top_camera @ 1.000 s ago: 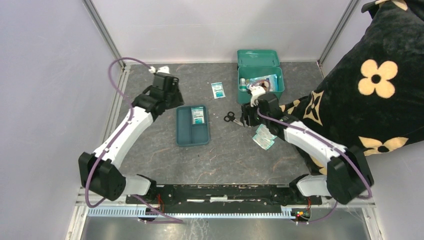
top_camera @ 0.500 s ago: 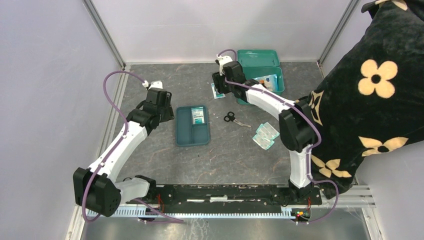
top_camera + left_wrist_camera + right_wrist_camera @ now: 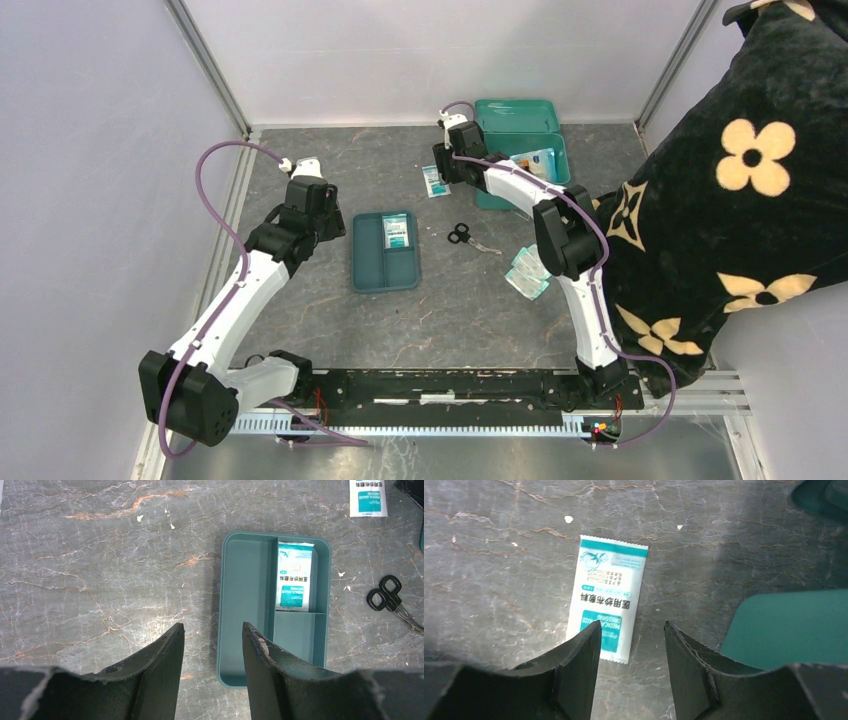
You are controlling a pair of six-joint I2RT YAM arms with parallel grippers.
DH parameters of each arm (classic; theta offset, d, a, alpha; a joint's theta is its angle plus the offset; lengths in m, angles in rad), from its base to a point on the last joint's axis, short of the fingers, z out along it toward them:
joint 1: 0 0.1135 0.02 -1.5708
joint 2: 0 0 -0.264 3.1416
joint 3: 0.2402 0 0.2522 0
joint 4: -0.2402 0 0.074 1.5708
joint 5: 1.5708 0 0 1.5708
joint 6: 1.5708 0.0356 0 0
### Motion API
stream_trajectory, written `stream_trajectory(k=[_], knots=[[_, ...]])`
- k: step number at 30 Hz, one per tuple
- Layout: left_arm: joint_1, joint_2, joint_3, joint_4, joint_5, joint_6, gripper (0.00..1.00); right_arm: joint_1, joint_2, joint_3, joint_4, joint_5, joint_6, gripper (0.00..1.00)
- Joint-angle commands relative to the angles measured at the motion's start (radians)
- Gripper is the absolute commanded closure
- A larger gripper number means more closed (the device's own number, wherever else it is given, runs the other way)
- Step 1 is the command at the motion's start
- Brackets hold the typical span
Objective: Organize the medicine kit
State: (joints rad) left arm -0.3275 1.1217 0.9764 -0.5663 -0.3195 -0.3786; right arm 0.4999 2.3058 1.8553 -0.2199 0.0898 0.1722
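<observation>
Right claw [image 3: 631, 630] released over gauze packet [image 3: 606, 600], apparently clear; left claw [image 3: 212, 630] released, empty.

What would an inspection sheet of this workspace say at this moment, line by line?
Surface: dark marbled table.
Job's things: medicine kit open, items inside; divided tray holds one sachet; gauze sachet, scissors and two packets lie loose on the table.
Clutter: nothing seen.
Claws: left claw open, empty, beside the tray; right claw open, over the gauze sachet.
Cables: a purple cable loops along each arm.
Surroundings: white walls; black flowered cushion at the right.
</observation>
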Motion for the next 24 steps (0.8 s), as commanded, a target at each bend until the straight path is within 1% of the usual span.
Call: stream_trajectory(k=[1, 6, 15, 20, 24], knots=[[-0.001, -0.015, -0.001, 0.042, 0.002, 0.048, 0.47, -0.018, 0.048, 0.073, 0.051, -0.040, 0.017, 0.44], [-0.002, -0.012, -0.001, 0.046, 0.002, 0.053, 0.47, -0.022, 0.093, 0.102, 0.062, -0.061, 0.027, 0.44], [-0.002, -0.010, -0.002, 0.047, 0.004, 0.058, 0.47, -0.022, 0.142, 0.108, 0.070, -0.088, 0.047, 0.46], [-0.001, -0.007, -0.002, 0.047, 0.007, 0.060, 0.47, -0.020, 0.157, 0.102, 0.055, -0.087, 0.027, 0.50], [-0.002, -0.004, -0.002, 0.050, 0.014, 0.060, 0.47, -0.022, 0.155, 0.086, 0.047, -0.079, 0.001, 0.58]])
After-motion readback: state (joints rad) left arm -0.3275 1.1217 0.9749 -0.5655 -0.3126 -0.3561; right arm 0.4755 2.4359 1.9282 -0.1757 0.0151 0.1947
